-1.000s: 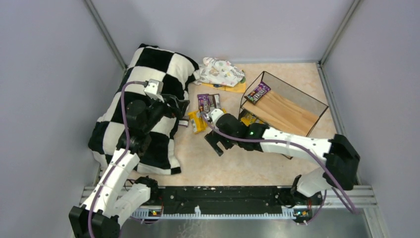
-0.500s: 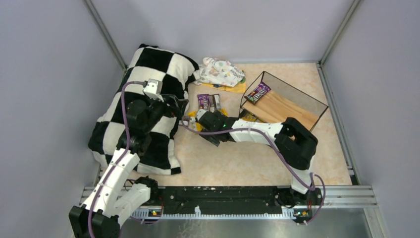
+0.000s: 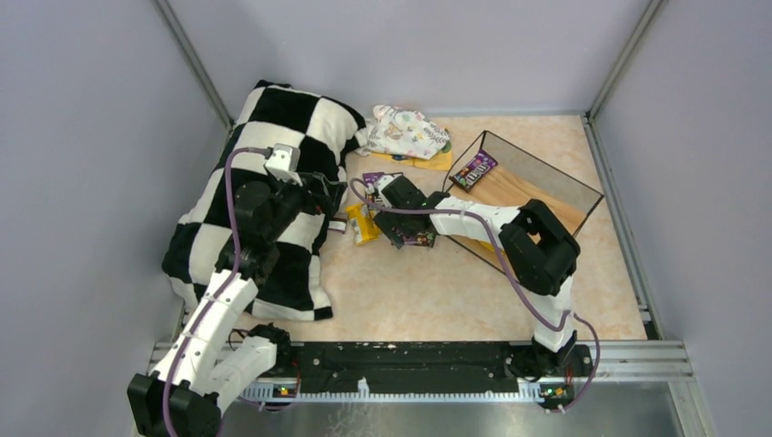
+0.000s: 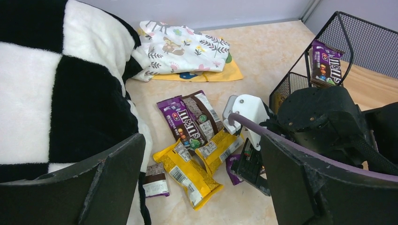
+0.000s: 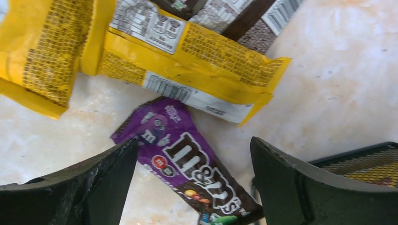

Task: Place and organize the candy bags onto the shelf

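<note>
On the beige table my right gripper hangs with jaws spread over a purple candy bag — just beside two yellow bags. My left gripper is spread too, near the blanket. Another purple bag lies on the shelf.

The purple candy bag reads "m&m's" in white letters.
</note>
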You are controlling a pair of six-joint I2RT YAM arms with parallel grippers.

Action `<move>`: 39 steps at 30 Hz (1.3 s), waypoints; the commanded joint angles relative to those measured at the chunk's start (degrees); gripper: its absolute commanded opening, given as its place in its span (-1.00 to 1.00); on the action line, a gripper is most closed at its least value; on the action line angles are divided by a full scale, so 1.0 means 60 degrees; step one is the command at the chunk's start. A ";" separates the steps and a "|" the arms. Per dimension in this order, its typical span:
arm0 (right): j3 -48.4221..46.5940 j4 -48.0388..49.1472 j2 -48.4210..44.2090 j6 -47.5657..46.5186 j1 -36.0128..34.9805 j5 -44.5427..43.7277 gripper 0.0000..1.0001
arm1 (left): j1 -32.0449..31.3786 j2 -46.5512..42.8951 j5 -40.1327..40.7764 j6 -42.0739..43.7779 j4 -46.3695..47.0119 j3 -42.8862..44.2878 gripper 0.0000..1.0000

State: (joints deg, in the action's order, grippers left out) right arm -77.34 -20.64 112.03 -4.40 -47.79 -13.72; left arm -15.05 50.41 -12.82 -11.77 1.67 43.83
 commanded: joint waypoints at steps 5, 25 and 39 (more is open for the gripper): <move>0.1069 0.0357 -0.0433 0.1572 -0.0216 0.1317 0.73 | -0.0041 0.0108 -0.0077 0.0204 0.0219 0.0359 0.97; 0.1588 -0.0827 -0.1596 0.6108 -0.1623 -0.1322 0.53 | -0.0040 0.2084 0.0012 -0.1976 0.0877 0.3436 0.96; 0.2486 0.0501 -0.2533 0.7394 -0.1372 -0.1310 0.58 | -0.0041 0.2160 0.1154 -0.0895 0.1330 0.2443 0.96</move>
State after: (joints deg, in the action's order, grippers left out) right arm -62.94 -20.64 99.94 38.17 -57.30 -18.52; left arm -15.11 66.35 -8.03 -19.57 6.35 59.48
